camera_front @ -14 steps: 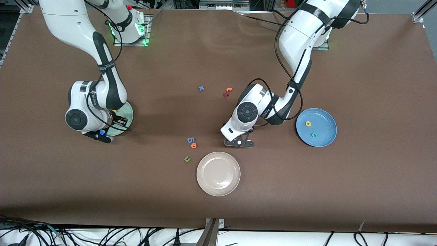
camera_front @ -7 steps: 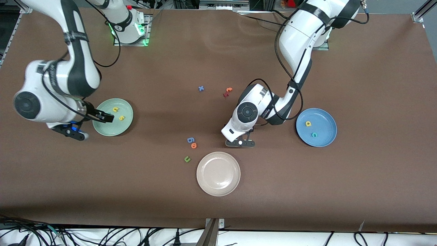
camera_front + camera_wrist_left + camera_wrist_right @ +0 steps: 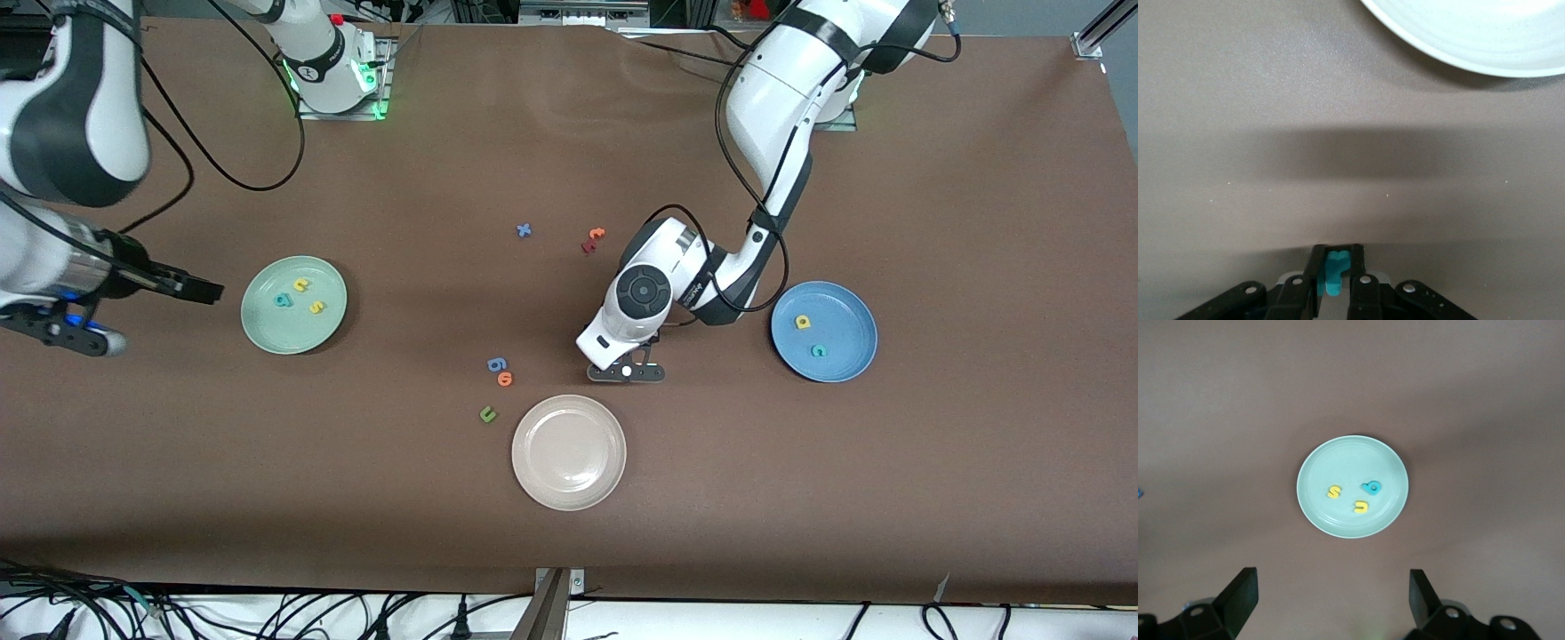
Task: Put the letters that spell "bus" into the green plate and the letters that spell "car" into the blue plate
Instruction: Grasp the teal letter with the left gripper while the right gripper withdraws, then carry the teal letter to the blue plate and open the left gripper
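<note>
The green plate (image 3: 267, 329) (image 3: 1338, 457) holds a teal "b" (image 3: 283, 300) (image 3: 1371, 487), a yellow "u" (image 3: 301, 285) (image 3: 1361, 507) and a yellow "s" (image 3: 316, 308) (image 3: 1333, 492). My right gripper (image 3: 203, 290) (image 3: 1331, 600) hangs open and empty, high up beside that plate, toward the right arm's end. In the blue plate (image 3: 845, 320) lie a yellow "a" (image 3: 803, 322) and a teal "c" (image 3: 819, 350). My left gripper (image 3: 627, 372) (image 3: 1336, 257) is down at the table, shut on a teal letter (image 3: 1333, 272), the "r".
A beige-white plate (image 3: 569, 453) (image 3: 1471, 33) lies close to the left gripper, nearer the front camera. Loose letters lie mid-table: a blue "x" (image 3: 524, 230), an orange "t" (image 3: 596, 234), a red one (image 3: 588, 246), a blue "g"-like one (image 3: 496, 364), an orange "o" (image 3: 505, 379), a green "u" (image 3: 487, 413).
The right gripper opened, left the teal "b" in the green plate, and rose away toward the right arm's end. The left gripper closed on the teal letter.
</note>
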Robot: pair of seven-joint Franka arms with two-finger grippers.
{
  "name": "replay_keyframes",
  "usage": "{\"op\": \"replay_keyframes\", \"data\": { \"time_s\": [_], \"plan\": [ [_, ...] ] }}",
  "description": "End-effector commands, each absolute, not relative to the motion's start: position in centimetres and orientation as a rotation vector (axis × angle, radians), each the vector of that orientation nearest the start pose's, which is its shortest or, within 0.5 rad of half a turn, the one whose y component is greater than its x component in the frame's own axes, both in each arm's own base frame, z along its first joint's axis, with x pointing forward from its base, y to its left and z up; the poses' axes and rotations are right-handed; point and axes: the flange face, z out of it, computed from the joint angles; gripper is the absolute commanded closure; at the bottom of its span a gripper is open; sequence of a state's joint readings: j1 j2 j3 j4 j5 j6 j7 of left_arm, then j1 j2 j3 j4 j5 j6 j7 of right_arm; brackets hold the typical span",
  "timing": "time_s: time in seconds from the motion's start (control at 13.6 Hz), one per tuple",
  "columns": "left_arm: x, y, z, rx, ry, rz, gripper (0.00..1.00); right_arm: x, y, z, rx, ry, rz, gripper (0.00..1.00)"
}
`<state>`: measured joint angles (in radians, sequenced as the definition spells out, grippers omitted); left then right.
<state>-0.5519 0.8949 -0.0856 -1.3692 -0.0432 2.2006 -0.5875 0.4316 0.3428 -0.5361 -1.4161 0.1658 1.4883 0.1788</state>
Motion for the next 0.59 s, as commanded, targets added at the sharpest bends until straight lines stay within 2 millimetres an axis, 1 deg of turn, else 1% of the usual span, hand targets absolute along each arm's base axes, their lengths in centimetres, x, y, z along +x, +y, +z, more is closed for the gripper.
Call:
{"op": "replay_keyframes", "data": {
  "time_s": [0.0, 0.07, 0.15, 0.22, 0.29, 0.44, 0.51],
  "plan": [
    [59.7, -42.0, 17.1, -3.173, -0.044, 0.165, 0.87, 62.6, -2.7, 53.5, -3.066, 0.301, 0.333, 0.0],
    [60.2, -41.3, 17.5, -3.175, -0.062, 0.163, 0.87, 62.5, -3.1, 53.7, -3.075, 0.22, 0.331, 0.0],
    [61.0, -40.2, 18.1, -3.168, -0.08, 0.181, 0.87, 62.3, -2.9, 54.4, -3.07, 0.187, 0.314, 0.0],
    [61.7, -38.9, 19.1, -3.15, -0.086, 0.215, 0.89, 62.2, -2.7, 54.5, -3.067, 0.186, 0.311, 0.0],
    [62.4, -37.3, 19.7, -3.139, -0.09, 0.243, 0.9, 62.2, -2.1, 54.5, -3.07, 0.188, 0.313, 0.0],
    [63.4, -35.0, 20.5, -3.133, -0.061, 0.276, 0.91, 62.3, -0.8, 54.5, -3.066, 0.337, 0.318, 0.01],
    [63.9, -33.5, 21.0, -3.121, -0.059, 0.306, 0.91, 62.3, -0.1, 54.5, -3.068, 0.364, 0.32, 0.01]
  ]
}}
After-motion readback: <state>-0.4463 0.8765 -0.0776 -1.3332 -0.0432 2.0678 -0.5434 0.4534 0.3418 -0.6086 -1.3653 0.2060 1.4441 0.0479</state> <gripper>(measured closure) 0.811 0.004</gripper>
